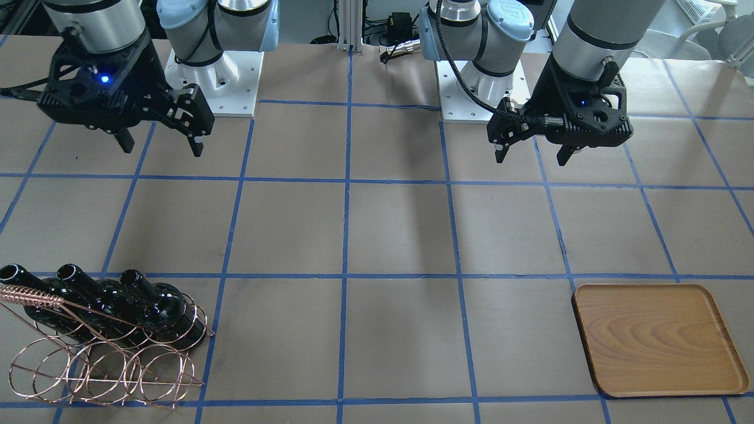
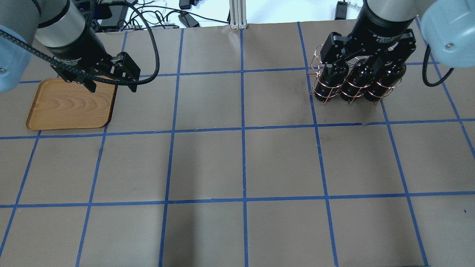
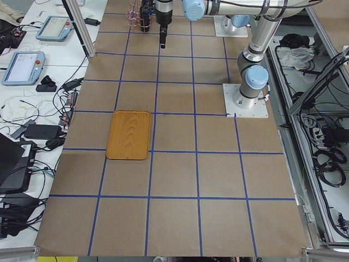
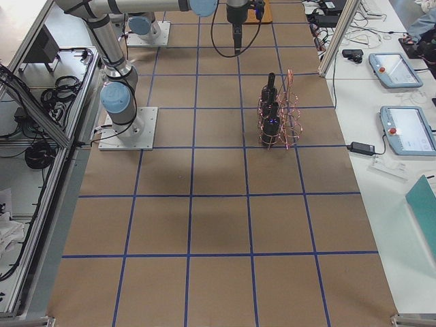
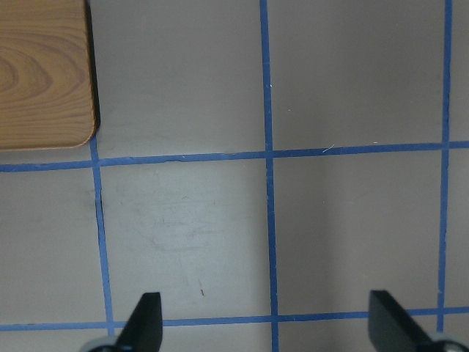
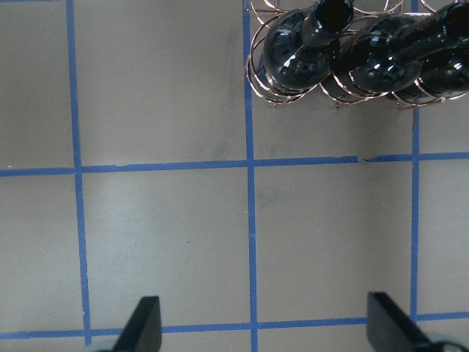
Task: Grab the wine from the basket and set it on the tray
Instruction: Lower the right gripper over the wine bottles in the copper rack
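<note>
Three near-black wine bottles (image 1: 118,300) stand upright side by side in the copper wire basket (image 1: 106,371), in its row of rings nearer the robot. They also show in the right wrist view (image 6: 300,55) and the overhead view (image 2: 352,83). My right gripper (image 1: 162,148) is open and empty, held high, back from the basket toward the robot base. The wooden tray (image 1: 660,341) lies empty at the table's other end. My left gripper (image 1: 530,158) is open and empty, high and back from the tray; the tray's corner (image 5: 44,73) shows in its wrist view.
The table is brown paper with a blue tape grid (image 2: 243,129). Both arm bases (image 1: 218,88) stand at the robot's edge. The basket's outer rings (image 1: 59,377) hold nothing, and its coiled handle (image 1: 29,294) sticks up beside the bottle necks.
</note>
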